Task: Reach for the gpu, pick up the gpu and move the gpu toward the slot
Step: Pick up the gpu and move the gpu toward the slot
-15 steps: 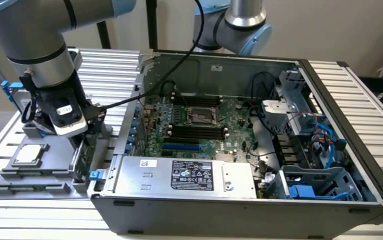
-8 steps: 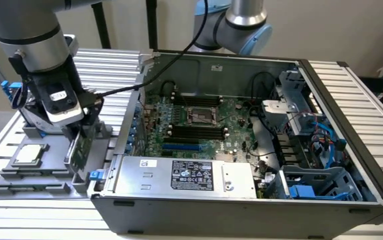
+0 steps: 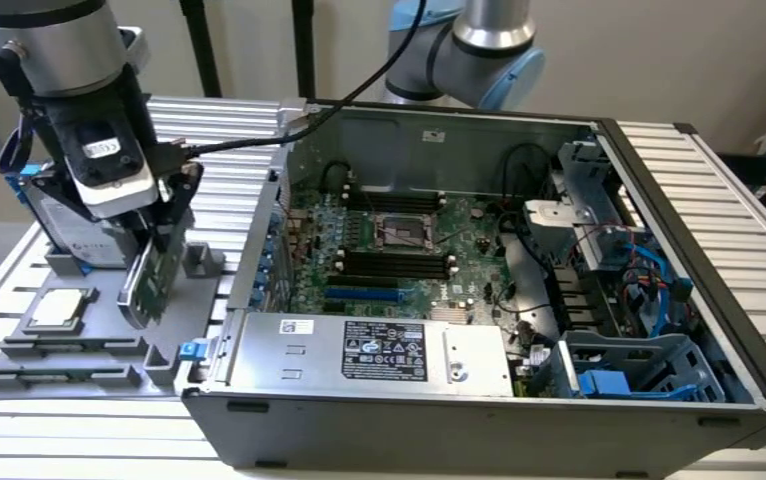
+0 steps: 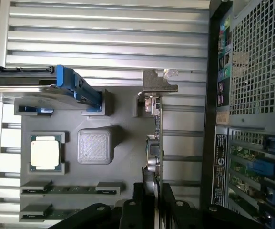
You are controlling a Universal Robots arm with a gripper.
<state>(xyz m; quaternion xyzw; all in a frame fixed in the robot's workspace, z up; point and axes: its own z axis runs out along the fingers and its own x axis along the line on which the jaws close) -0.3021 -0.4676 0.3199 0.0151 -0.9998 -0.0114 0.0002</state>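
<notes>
The gpu [image 3: 147,283], a thin green card, stands on edge over the grey fixture tray [image 3: 103,372] at the exterior view's left. My gripper [image 3: 154,262] comes down on it from above and is shut on its top edge. In the wrist view the gpu [image 4: 154,143] runs edge-on away from my gripper [image 4: 155,202], its silver bracket [image 4: 159,87] at the far end. One finger sits on each side of the card. I cannot tell whether the card still rests in its holder. The blue slot [image 3: 360,296] lies on the motherboard inside the open computer case [image 3: 703,200].
On the tray lie a silver hard drive with blue rails [image 3: 74,235] [image 4: 56,90], a square processor chip [image 3: 60,311] [image 4: 45,153] and memory sticks [image 3: 52,352] [image 4: 70,188]. The case's rear wall [image 4: 251,95] rises close beside the card. A power supply [image 3: 370,352] fills the case's near edge.
</notes>
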